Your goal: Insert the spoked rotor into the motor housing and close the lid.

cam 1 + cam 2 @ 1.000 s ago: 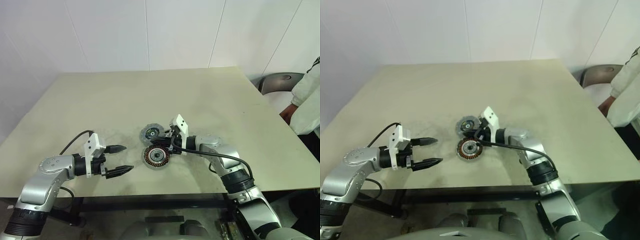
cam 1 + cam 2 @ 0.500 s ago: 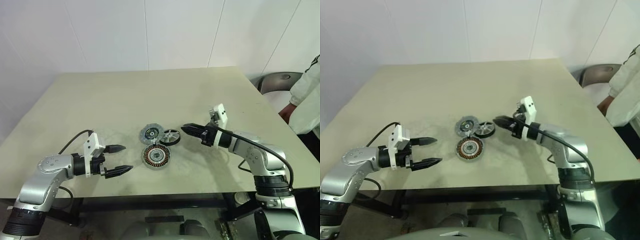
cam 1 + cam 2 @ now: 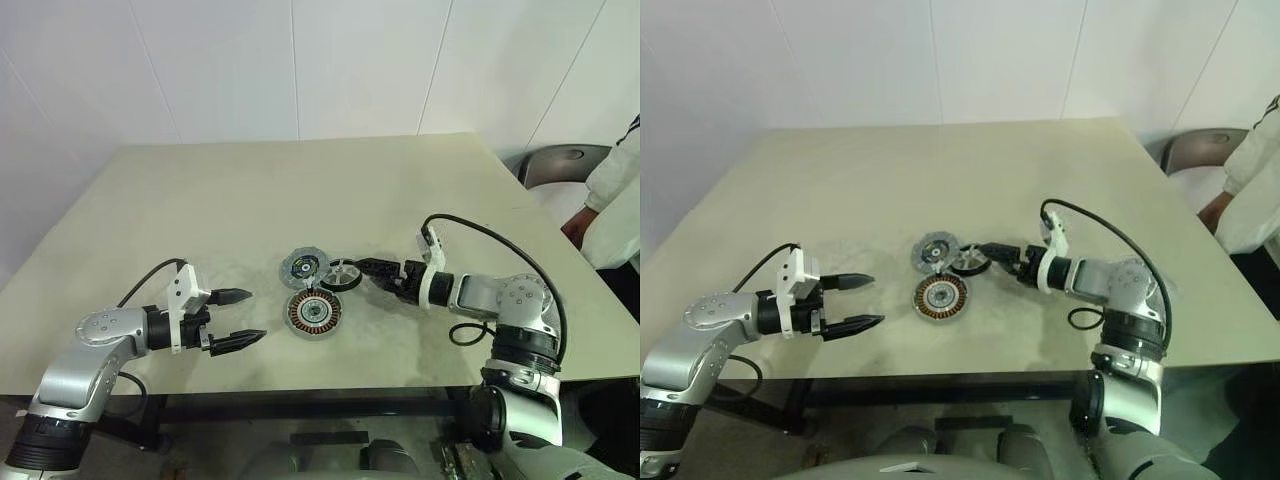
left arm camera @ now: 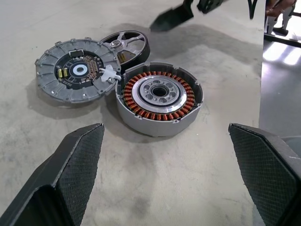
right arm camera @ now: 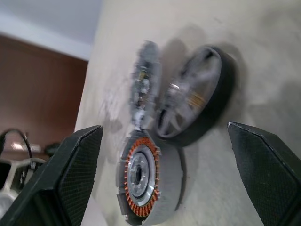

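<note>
The spoked rotor (image 3: 343, 275), black-rimmed with silver spokes, lies tilted on the table, leaning against the lid (image 3: 303, 267) and the motor housing (image 3: 314, 312). The lid is a grey disc with a dark centre. In front of it sits the housing with copper windings around a pale hub (image 4: 160, 96). My right gripper (image 3: 373, 272) is open just right of the rotor, pointing at it without touching. The left gripper (image 3: 256, 316) hovers open to the left of the housing, well apart from it. The left wrist view shows the lid (image 4: 77, 70) and the rotor (image 4: 129, 42).
All three parts sit mid-table on the beige table (image 3: 300, 190), whose front edge runs just below my arms. A person in a white sleeve (image 3: 612, 190) stands at the right edge beside a grey chair (image 3: 560, 162).
The right gripper went from shut at the parts to open, drew back to the right and rolled over. The rotor now lies free beside the lid. The left arm has not moved.
</note>
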Robot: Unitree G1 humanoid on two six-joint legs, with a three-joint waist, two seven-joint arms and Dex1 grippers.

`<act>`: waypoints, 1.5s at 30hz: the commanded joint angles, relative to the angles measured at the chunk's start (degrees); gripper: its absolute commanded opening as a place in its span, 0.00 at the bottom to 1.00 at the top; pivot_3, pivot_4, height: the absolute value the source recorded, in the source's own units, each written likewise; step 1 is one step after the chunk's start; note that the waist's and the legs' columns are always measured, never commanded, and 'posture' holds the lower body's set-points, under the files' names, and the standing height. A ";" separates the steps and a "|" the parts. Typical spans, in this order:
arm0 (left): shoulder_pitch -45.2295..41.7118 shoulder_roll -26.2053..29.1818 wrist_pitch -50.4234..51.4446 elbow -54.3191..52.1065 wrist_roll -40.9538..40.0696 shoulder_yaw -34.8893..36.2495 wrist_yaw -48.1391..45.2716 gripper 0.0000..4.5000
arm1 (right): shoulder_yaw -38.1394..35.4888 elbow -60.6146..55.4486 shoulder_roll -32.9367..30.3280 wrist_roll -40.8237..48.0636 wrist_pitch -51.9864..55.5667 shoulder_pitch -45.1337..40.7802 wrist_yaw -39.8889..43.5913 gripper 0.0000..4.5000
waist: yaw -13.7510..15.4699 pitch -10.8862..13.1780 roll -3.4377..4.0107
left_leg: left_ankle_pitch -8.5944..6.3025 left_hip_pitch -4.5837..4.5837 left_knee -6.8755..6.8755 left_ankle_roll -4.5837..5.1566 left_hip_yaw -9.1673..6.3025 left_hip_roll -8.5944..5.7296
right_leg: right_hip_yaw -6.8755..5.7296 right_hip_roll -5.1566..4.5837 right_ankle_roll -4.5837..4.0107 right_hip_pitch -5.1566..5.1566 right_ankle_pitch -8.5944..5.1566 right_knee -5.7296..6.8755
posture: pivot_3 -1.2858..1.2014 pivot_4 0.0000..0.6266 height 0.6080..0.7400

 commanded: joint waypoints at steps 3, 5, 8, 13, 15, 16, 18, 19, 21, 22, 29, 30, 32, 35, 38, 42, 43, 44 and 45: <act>-0.87 0.61 -0.24 -1.25 -0.85 1.31 -0.16 1.00 | -7.86 3.32 4.25 0.34 2.22 -4.66 -5.05 0.99 | -0.27 0.01 0.03 | 0.00 0.00 -0.01 0.00 0.00 0.00 | 0.00 0.01 0.00 -0.02 0.00 0.01 | 0.52 0.00 1.00; -0.84 0.66 -0.38 -1.13 -0.80 1.33 -0.28 1.00 | -9.44 4.43 5.59 -0.20 1.83 -5.51 -6.89 0.99 | -0.97 0.00 0.04 | 0.00 0.00 -0.01 0.00 0.00 0.01 | 0.00 0.02 0.00 -0.02 0.00 0.02 | 0.52 0.00 1.00; -0.78 0.64 -0.57 -0.97 -0.70 1.31 -0.38 1.00 | -11.76 6.32 7.67 -0.07 0.75 -6.85 -8.82 0.99 | -1.57 0.01 0.05 | 0.00 0.00 -0.01 0.00 -0.01 0.01 | 0.00 0.01 0.00 0.00 0.00 0.01 | 0.52 0.00 1.00; -0.57 0.46 -0.85 -0.91 -0.55 1.24 -0.30 1.00 | -12.82 8.43 9.50 -0.52 -1.49 -7.37 -11.70 0.99 | -2.69 0.01 0.08 | 0.00 0.00 -0.03 0.00 -0.01 0.01 | 0.00 0.01 0.00 -0.03 0.01 0.02 | 0.52 0.00 1.00; -0.40 0.43 -0.95 -0.96 -0.48 1.24 -0.22 1.00 | -13.56 9.96 9.66 -0.72 -2.91 -7.45 -13.12 0.99 | -2.92 0.01 0.08 | 0.00 0.00 -0.03 0.00 -0.01 0.01 | 0.00 0.00 0.00 -0.02 0.01 0.02 | 0.52 0.00 1.00; -0.34 0.48 -0.98 -0.94 -0.48 1.28 -0.24 1.00 | -13.66 10.33 9.79 -0.63 -3.12 -7.49 -13.52 0.99 | -2.99 0.01 0.08 | 0.00 0.01 -0.03 0.00 0.00 0.01 | 0.00 0.00 0.00 -0.02 0.01 0.02 | 0.52 0.00 1.00; -0.32 0.55 -1.09 -0.86 -0.45 1.32 -0.32 1.00 | -13.73 10.58 10.09 -0.25 -3.19 -7.64 -14.14 0.99 | -3.15 0.00 0.09 | 0.00 0.02 -0.03 0.00 -0.01 0.01 | 0.00 0.00 0.00 -0.02 0.01 0.03 | 0.52 0.00 1.00; -0.34 0.56 -1.13 -0.81 -0.45 1.33 -0.34 1.00 | -13.65 10.63 10.22 -0.13 -3.24 -7.70 -14.38 0.99 | -3.21 0.00 0.10 | 0.00 0.03 -0.03 0.00 -0.01 0.01 | 0.00 0.01 0.00 -0.02 0.01 0.04 | 0.52 0.00 1.00; -0.40 0.59 -1.26 -0.66 -0.38 1.33 -0.41 1.00 | -14.02 10.84 10.66 0.36 -3.42 -7.98 -14.97 0.90 | -3.18 -0.01 0.11 | 0.01 0.04 -0.03 -0.01 -0.01 0.01 | 0.00 0.01 -0.01 -0.02 0.01 0.07 | 0.52 0.00 1.00; -0.41 0.61 -1.33 -0.62 -0.33 1.31 -0.45 1.00 | -14.04 10.84 10.86 0.56 -3.47 -8.05 -15.20 0.87 | -3.17 0.00 0.11 | 0.01 0.04 -0.02 -0.01 -0.01 0.01 | 0.00 0.01 -0.01 -0.02 0.01 0.07 | 0.52 0.00 1.00; -0.67 0.47 -1.46 -0.47 -0.13 1.02 -0.32 1.00 | -14.37 11.66 12.24 1.05 -5.02 -8.51 -17.37 0.32 | -3.19 0.00 0.12 | 0.01 0.01 -0.04 0.00 -0.01 0.01 | 0.00 0.01 -0.01 -0.04 0.01 0.05 | 0.52 0.00 1.00; -0.70 0.44 -1.42 -0.50 -0.11 0.98 -0.24 1.00 | -14.50 11.75 12.28 1.10 -5.14 -8.60 -17.71 0.23 | -3.19 0.00 0.12 | 0.01 0.01 -0.03 0.00 -0.01 0.01 | 0.00 0.01 -0.01 -0.04 0.01 0.05 | 0.52 0.00 1.00; -0.72 0.39 -1.42 -0.50 -0.11 0.96 -0.15 1.00 | -14.79 11.79 12.25 1.35 -5.62 -8.72 -18.58 0.09 | -3.22 -0.01 0.16 | 0.01 0.04 -0.03 0.00 0.00 0.01 | 0.01 0.01 -0.01 -0.03 0.01 0.06 | 0.52 0.00 1.00; -0.69 0.40 -1.46 -0.43 -0.10 0.98 -0.14 1.00 | -15.05 11.89 11.57 1.84 -5.81 -8.83 -19.28 0.08 | -3.18 -0.01 0.18 | 0.01 0.05 -0.03 0.00 -0.01 0.02 | 0.00 0.02 -0.01 -0.02 0.01 0.07 | 0.52 0.00 1.00; -0.76 0.36 -1.45 -0.37 -0.10 0.97 -0.09 1.00 | -15.83 11.81 9.44 2.31 -6.42 -8.90 -19.68 0.08 | -3.11 0.00 0.19 | 0.01 0.04 -0.03 0.00 -0.01 0.01 | 0.00 0.02 -0.01 -0.02 0.01 0.07 | 0.52 0.00 1.00; -0.82 0.43 -1.59 -0.08 -0.04 0.98 -0.26 1.00 | -16.57 12.63 4.12 2.69 -7.18 -8.68 -19.15 0.08 | -2.66 0.00 0.20 | 0.01 0.02 -0.02 0.00 -0.01 -0.02 | 0.00 -0.02 -0.01 0.01 0.01 0.01 | 0.52 0.00 1.00; -0.87 0.45 -1.59 -0.03 0.00 0.93 -0.29 1.00 | -16.73 12.88 3.06 2.90 -7.15 -8.64 -19.04 0.08 | -2.63 0.00 0.20 | 0.00 0.02 -0.02 0.00 -0.01 -0.04 | -0.01 -0.03 -0.01 0.02 0.01 0.00 | 0.52 0.00 1.00; -0.91 0.43 -1.56 -0.04 0.01 0.87 -0.29 1.00 | -16.70 13.06 2.29 3.13 -7.04 -8.56 -18.91 0.08 | -2.67 0.00 0.20 | 0.00 0.02 -0.02 0.01 -0.01 -0.04 | -0.01 -0.04 -0.01 0.04 0.01 -0.01 | 0.52 0.00 1.00; -0.97 0.39 -1.53 -0.06 0.01 0.81 -0.27 1.00 | -16.65 12.97 1.47 3.42 -6.52 -8.39 -18.71 0.08 | -2.78 0.00 0.21 | 0.00 0.02 -0.02 0.01 -0.01 -0.04 | -0.01 -0.04 -0.01 0.04 0.01 -0.01 | 0.52 0.00 1.00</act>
